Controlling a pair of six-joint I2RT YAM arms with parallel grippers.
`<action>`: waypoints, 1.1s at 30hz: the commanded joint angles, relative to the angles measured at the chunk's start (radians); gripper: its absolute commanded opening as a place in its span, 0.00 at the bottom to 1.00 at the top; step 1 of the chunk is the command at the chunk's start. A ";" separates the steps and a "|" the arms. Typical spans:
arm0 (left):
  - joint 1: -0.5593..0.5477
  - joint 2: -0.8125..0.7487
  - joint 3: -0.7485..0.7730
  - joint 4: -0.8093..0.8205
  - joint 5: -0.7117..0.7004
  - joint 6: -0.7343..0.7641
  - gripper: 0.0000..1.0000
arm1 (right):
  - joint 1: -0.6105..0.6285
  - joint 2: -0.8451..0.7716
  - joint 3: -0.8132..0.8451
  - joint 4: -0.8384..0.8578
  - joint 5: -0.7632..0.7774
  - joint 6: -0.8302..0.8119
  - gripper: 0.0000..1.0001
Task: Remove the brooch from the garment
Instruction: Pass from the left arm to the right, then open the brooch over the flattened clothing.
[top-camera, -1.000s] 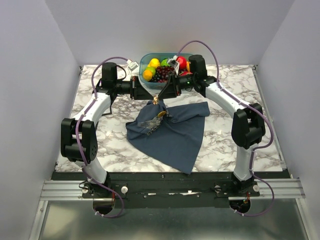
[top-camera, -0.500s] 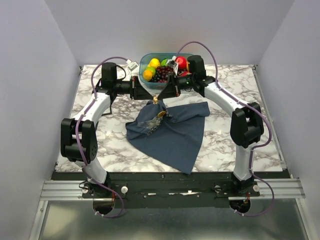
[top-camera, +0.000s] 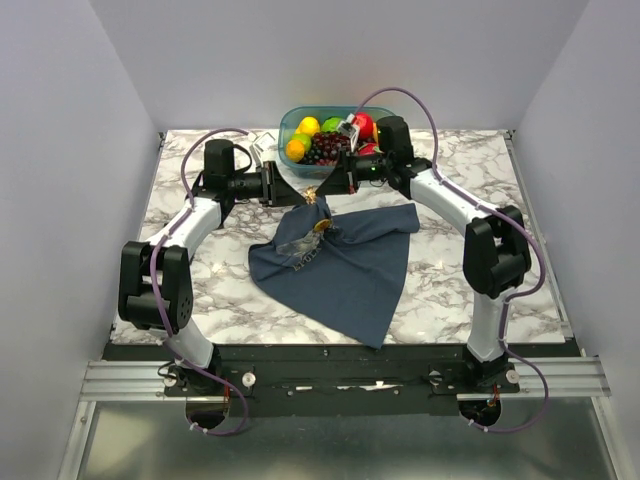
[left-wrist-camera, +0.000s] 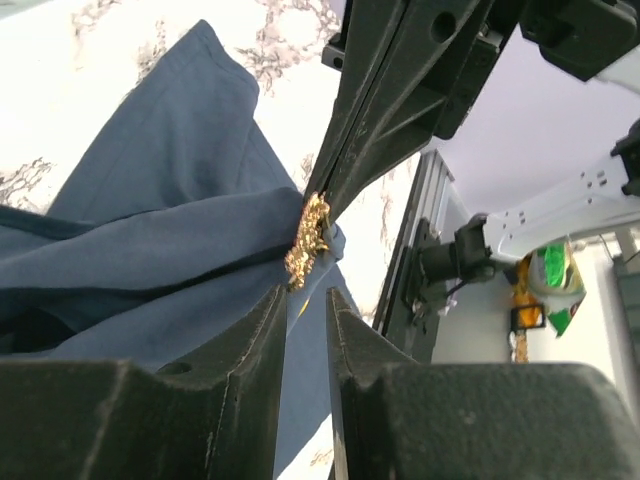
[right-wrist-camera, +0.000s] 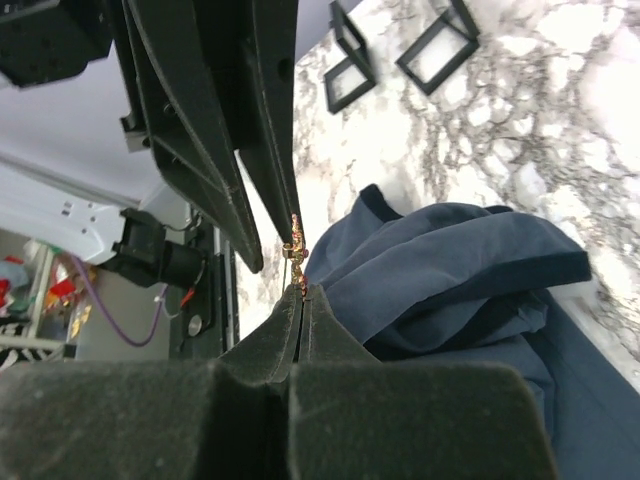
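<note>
The garment (top-camera: 340, 265) is a dark slate-blue cloth lying crumpled mid-table, with one fold pulled up toward the back. At the top of that fold sits the tiny gold brooch (top-camera: 312, 196), still against the cloth (left-wrist-camera: 150, 230). My right gripper (top-camera: 318, 192) is shut on the brooch (right-wrist-camera: 295, 246), its tips (right-wrist-camera: 302, 292) pinched together at the brooch's lower end beside the garment (right-wrist-camera: 450, 270). My left gripper (top-camera: 299, 196) stands open with a narrow gap; its tips (left-wrist-camera: 306, 292) are just short of the brooch (left-wrist-camera: 308, 238), with nothing between them.
A blue-green bowl (top-camera: 285, 125) of fruit stands at the back of the marble table (top-camera: 200, 280), right behind both grippers. The two arms meet nose to nose over the garment's back edge. Grey walls close in the sides.
My right gripper has shut on the brooch. My left gripper has opened, let go and moved down a little. The raised fold of the garment stays up.
</note>
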 joint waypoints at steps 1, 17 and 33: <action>-0.011 -0.033 -0.052 0.208 -0.070 -0.174 0.31 | -0.005 -0.057 -0.016 0.052 0.090 0.016 0.00; -0.034 -0.009 -0.046 0.295 -0.139 -0.228 0.61 | 0.012 -0.095 -0.055 0.052 0.181 0.008 0.00; -0.061 0.027 0.003 0.199 -0.200 -0.145 0.40 | 0.023 -0.117 -0.081 0.087 0.186 0.042 0.00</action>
